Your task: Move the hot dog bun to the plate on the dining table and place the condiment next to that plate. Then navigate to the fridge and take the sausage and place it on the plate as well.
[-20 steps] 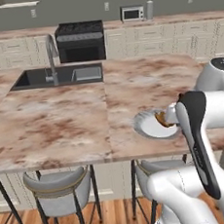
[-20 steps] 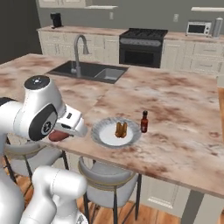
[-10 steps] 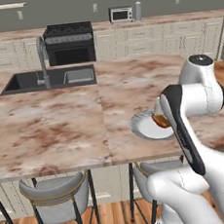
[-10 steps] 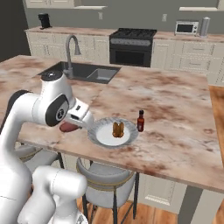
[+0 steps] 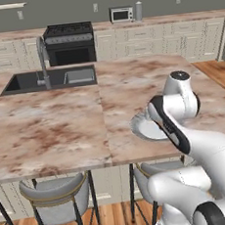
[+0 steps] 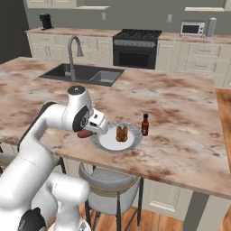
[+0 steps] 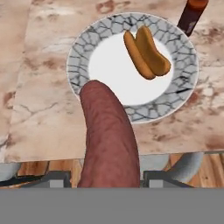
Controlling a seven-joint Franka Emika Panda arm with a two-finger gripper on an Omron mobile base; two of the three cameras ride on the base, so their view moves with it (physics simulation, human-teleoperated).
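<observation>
Over the plate's [image 7: 131, 65] rim, jaws grasp a dark red, curved sausage [image 7: 109, 140].

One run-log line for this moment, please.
phase: carrying sausage to plate | end effector: shut on sausage, beside plate rim | hot dog bun: on plate | condiment: beside plate

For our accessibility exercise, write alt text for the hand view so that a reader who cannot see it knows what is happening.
A dark red sausage held in the gripper reaches over the near rim of a mottled grey plate on the marbled dining table. The hot dog bun lies on the plate's far side, and the condiment bottle stands just beyond the rim.
</observation>
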